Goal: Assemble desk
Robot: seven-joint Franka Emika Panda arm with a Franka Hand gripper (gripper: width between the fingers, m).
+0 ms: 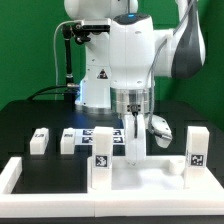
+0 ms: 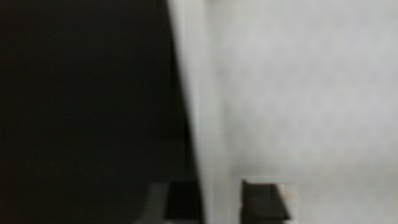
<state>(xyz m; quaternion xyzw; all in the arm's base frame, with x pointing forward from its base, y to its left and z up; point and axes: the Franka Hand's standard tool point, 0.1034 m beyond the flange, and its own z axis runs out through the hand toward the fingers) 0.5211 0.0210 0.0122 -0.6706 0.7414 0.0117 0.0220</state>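
Observation:
The white desk top (image 1: 160,166) lies flat near the front, right of centre in the exterior view. My gripper (image 1: 134,150) comes straight down onto its back-left rim. In the wrist view the two dark fingertips (image 2: 263,200) stand on either side of the top's raised white rim, with my gripper (image 2: 221,203) shut on it; the top's flat face (image 2: 302,100) fills one side. Two small white legs (image 1: 40,140) (image 1: 68,141) lie at the exterior view's left. A taller tagged leg (image 1: 100,153) stands beside my gripper, and another (image 1: 197,148) stands at the right.
The long low white border frame (image 1: 20,178) runs along the front and left of the work area. The marker board (image 1: 92,133) lies flat behind the legs. The robot base (image 1: 95,80) and a black stand (image 1: 66,50) are at the back on the black table.

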